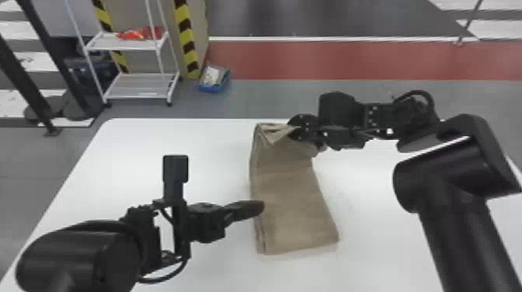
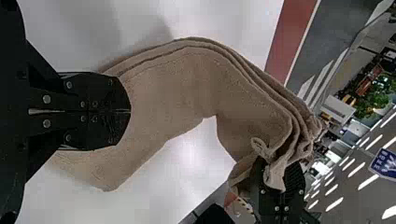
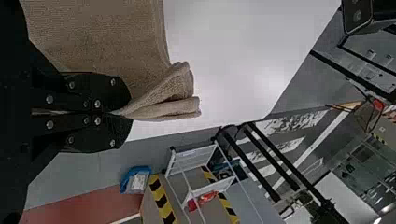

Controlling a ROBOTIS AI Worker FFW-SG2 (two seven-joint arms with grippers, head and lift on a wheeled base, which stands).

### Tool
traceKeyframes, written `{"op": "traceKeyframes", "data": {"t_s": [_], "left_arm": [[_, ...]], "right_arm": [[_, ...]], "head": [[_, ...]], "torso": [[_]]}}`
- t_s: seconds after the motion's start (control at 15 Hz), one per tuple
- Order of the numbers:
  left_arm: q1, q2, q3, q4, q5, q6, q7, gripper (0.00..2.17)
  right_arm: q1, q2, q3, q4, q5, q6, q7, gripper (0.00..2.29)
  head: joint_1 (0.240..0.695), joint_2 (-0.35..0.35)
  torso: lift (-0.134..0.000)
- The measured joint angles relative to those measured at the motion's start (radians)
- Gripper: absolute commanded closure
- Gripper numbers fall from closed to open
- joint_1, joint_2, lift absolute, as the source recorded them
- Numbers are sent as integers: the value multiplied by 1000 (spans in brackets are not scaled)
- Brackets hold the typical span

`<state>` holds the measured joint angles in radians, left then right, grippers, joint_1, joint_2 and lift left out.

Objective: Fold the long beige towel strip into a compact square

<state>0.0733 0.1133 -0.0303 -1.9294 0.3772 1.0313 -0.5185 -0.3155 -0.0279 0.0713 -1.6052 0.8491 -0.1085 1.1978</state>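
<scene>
Beige towel strip [image 1: 295, 198] layered lengthwise; square fold outstanding. Right claw [image 3: 127, 112] closed on raised far end; left claw [image 2: 129, 111] closed, apparently empty.

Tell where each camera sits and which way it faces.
Head view: on the head, facing forward and down at the table; left arm and right arm show.
Left wrist view: on that wrist, facing along the towel past the left pincer.
Right wrist view: on that wrist, facing past the right pincer toward the rack.
All share the towel.
</scene>
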Motion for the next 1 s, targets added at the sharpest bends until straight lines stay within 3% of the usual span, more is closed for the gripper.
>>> {"op": "traceKeyframes", "data": {"t_s": [0.53,1.0], "left_arm": [[-38,-37,-75,85,-14,-51,4,1922],[-83,-43,-125,177,-59,-133,19,1922]], "right_arm": [[23,-14,-14,-2,2,1,-3,2007],[29,-23,-19,-16,-1,10,0,2007]], "head": [[695,-50],[695,-67]], "torso": [[-124],[-124]]}}
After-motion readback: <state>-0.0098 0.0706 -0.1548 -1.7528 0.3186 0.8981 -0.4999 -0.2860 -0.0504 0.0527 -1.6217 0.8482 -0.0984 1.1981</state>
